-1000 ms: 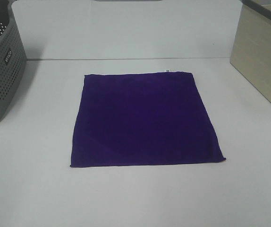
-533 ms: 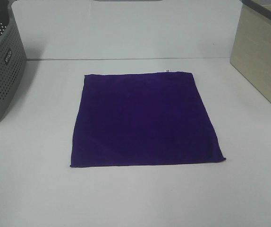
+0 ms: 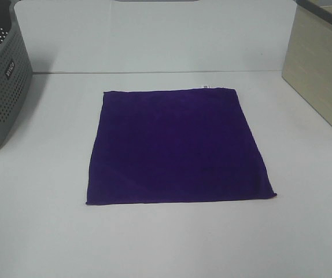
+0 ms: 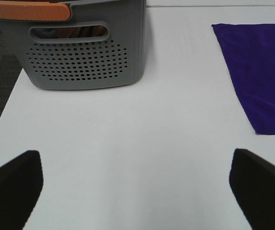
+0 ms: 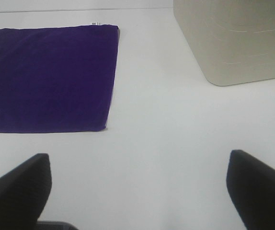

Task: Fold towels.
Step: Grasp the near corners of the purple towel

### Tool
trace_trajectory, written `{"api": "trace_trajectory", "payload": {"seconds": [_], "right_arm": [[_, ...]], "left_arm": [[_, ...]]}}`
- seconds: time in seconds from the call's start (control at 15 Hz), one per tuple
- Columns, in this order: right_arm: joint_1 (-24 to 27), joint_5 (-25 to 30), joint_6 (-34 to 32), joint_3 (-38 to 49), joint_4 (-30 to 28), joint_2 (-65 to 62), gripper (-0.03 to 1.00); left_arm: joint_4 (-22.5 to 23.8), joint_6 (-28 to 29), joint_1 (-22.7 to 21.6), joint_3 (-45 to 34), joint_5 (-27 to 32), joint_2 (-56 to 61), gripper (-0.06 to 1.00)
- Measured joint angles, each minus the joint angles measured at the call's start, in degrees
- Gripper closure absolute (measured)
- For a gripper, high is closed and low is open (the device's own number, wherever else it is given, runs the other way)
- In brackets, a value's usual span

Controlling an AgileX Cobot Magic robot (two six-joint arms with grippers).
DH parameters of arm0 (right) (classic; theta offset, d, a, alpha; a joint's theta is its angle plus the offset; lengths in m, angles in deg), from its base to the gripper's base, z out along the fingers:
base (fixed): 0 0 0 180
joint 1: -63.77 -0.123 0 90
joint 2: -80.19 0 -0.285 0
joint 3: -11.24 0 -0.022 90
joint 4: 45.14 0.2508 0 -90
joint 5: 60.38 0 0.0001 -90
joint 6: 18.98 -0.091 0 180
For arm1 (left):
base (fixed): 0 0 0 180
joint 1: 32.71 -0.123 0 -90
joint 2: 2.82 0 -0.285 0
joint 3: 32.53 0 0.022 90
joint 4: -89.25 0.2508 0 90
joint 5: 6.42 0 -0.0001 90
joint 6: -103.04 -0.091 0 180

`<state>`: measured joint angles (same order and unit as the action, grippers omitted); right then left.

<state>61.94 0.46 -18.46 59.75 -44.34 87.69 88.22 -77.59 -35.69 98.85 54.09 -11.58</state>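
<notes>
A deep purple square towel (image 3: 176, 145) lies flat and spread out on the white table, with a small white tag (image 3: 206, 87) on its far edge. It also shows in the left wrist view (image 4: 259, 76) and the right wrist view (image 5: 49, 79). Neither gripper shows in the exterior high view. My left gripper (image 4: 137, 187) is open and empty over bare table, to the left of the towel. My right gripper (image 5: 140, 189) is open and empty over bare table, to the right of the towel.
A grey perforated basket (image 3: 1, 87) stands at the table's left edge; in the left wrist view (image 4: 85, 48) it has an orange handle. A beige box (image 3: 322, 69) stands at the right, also in the right wrist view (image 5: 233, 38). A white wall panel runs along the back.
</notes>
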Motion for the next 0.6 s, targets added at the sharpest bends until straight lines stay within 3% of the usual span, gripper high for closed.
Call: {"api": "trace_trajectory", "payload": {"seconds": [0.27, 0.6], "right_arm": [[0.00, 3.15, -4.35, -7.16, 2.29, 8.14, 0.01], [0.00, 6.88, -5.16, -31.63, 5.56, 47.84, 0.01]], "left_arm": [[-1.89, -0.17, 0.00, 2.92, 1.20, -9.05, -0.05], [-1.32, -0.17, 0.00, 21.54, 5.39, -44.46, -0.05]]}}
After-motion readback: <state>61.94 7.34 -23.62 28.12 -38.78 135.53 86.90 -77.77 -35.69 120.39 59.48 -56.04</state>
